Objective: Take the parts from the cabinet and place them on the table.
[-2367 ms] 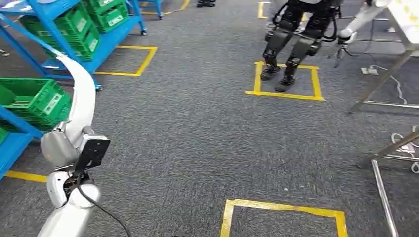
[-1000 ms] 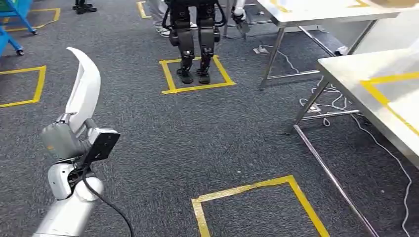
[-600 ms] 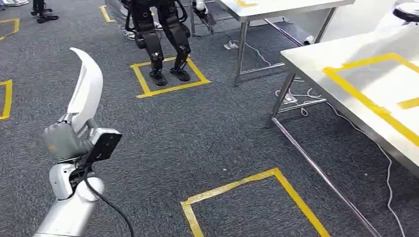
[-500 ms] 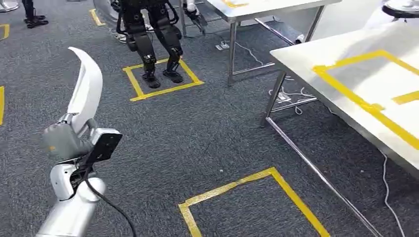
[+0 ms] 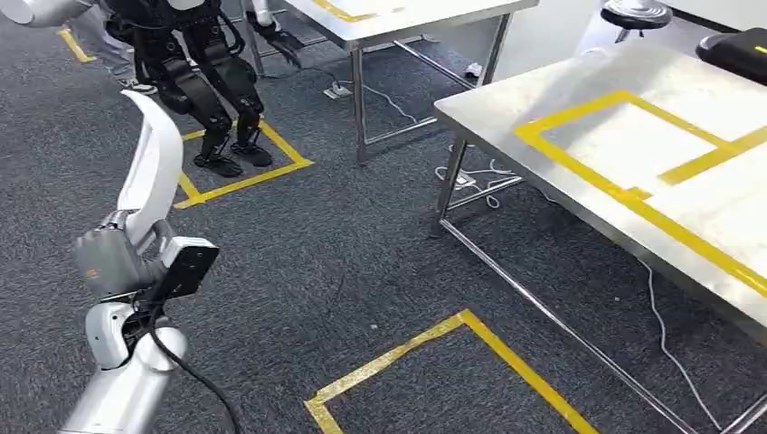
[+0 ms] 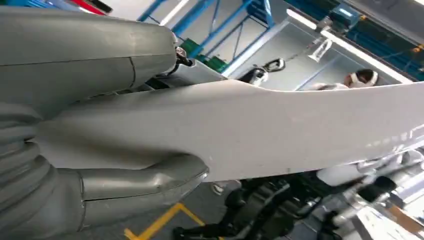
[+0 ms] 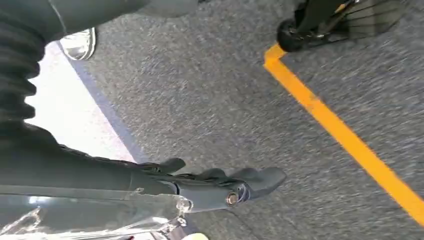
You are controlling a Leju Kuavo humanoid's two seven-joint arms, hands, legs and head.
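My left hand (image 5: 113, 258) is at the lower left of the head view and grips a long, curved white part (image 5: 156, 154) by its lower end; the part stands up and bends away from me. In the left wrist view the grey thumb (image 6: 125, 187) presses against the white part (image 6: 275, 130). The white table (image 5: 633, 136) with yellow tape lines stands at the right. My right hand (image 7: 215, 182) hangs over the grey carpet, dark fingers stretched out beside something shiny and clear; whether it holds that is unclear.
Another dark humanoid robot (image 5: 199, 81) stands in a yellow floor square at the upper left. A second table (image 5: 407, 14) is to the right of it. A yellow tape square (image 5: 434, 362) lies on the carpet ahead. A black device (image 5: 737, 50) sits on the near table's far corner.
The whole view has swung right: the blue racks with green bins left the picture and the taped table came in at the right. My left hand still holds the white part.
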